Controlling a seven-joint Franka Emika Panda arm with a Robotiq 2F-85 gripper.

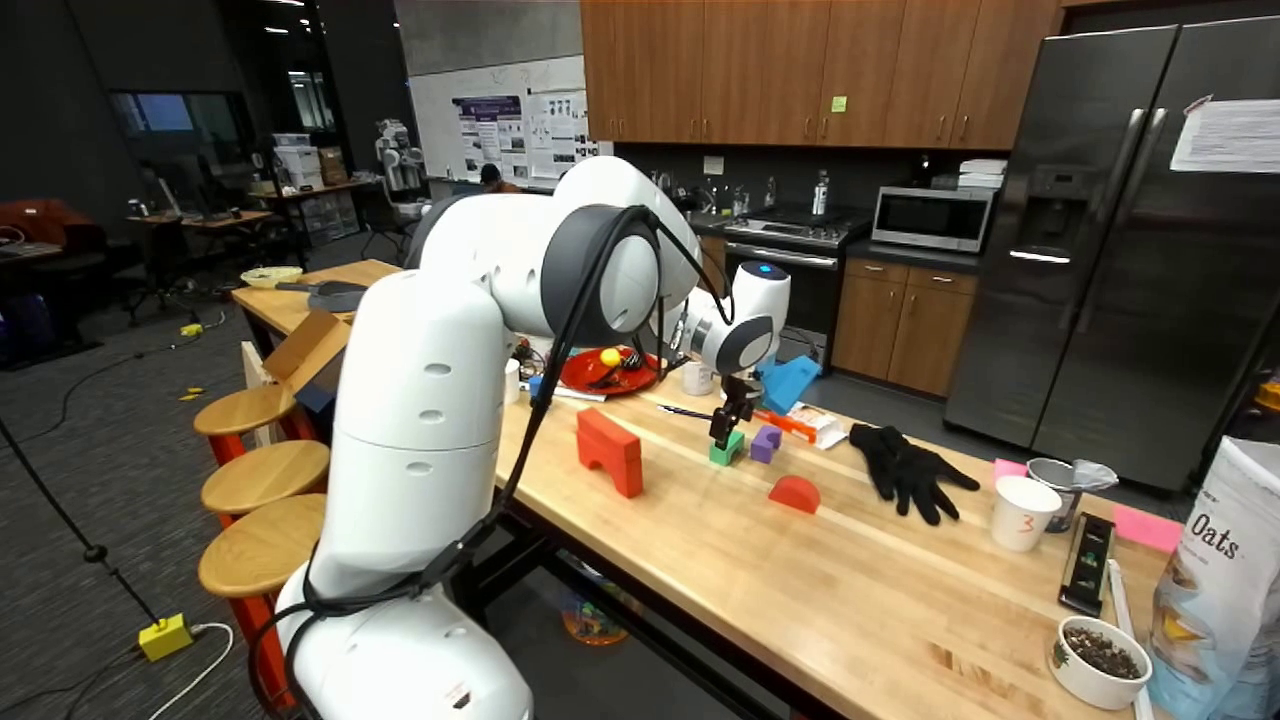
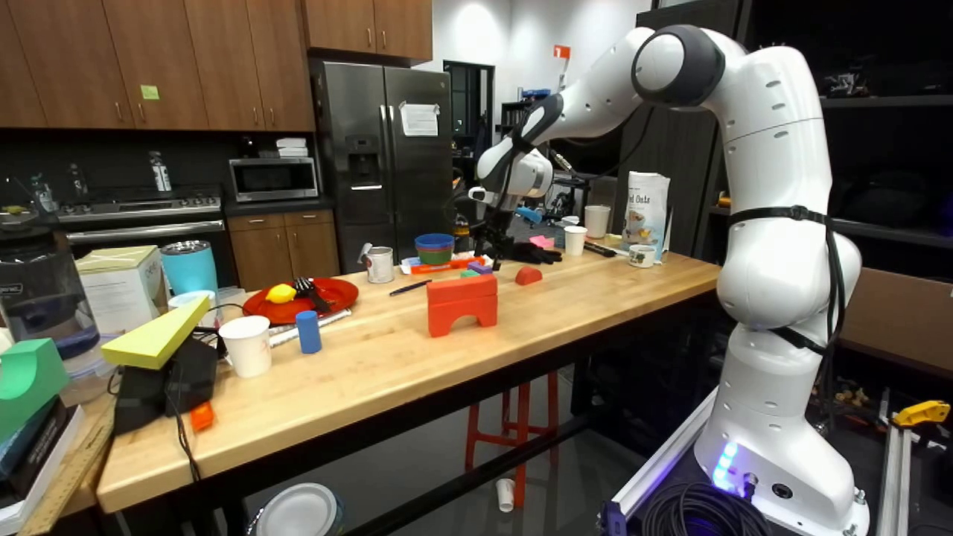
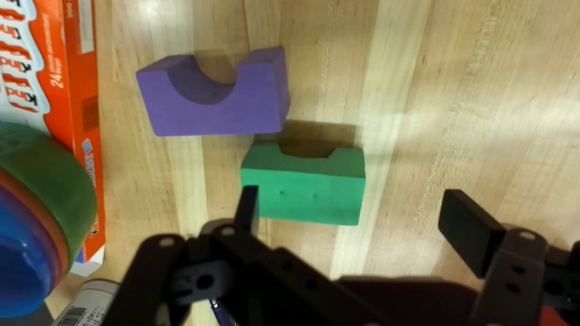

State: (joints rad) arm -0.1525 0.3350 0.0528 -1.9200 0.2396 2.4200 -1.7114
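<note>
Gripper (image 3: 355, 206), 1: 2 fingers stood parted, lower half of wrist view. Green block (image 3: 310, 194), 1: lay at frame centre, left edge partly behind 1 fingertip. Purple block (image 3: 217, 111), 1: lay near it, upper left. Orange box (image 3: 74, 104), 1: lay far left.

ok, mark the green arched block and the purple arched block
Green arched block (image 3: 308, 195): wrist view, on its flat top face.
Purple arched block (image 3: 215, 118): wrist view, on its U-shaped face.
</note>
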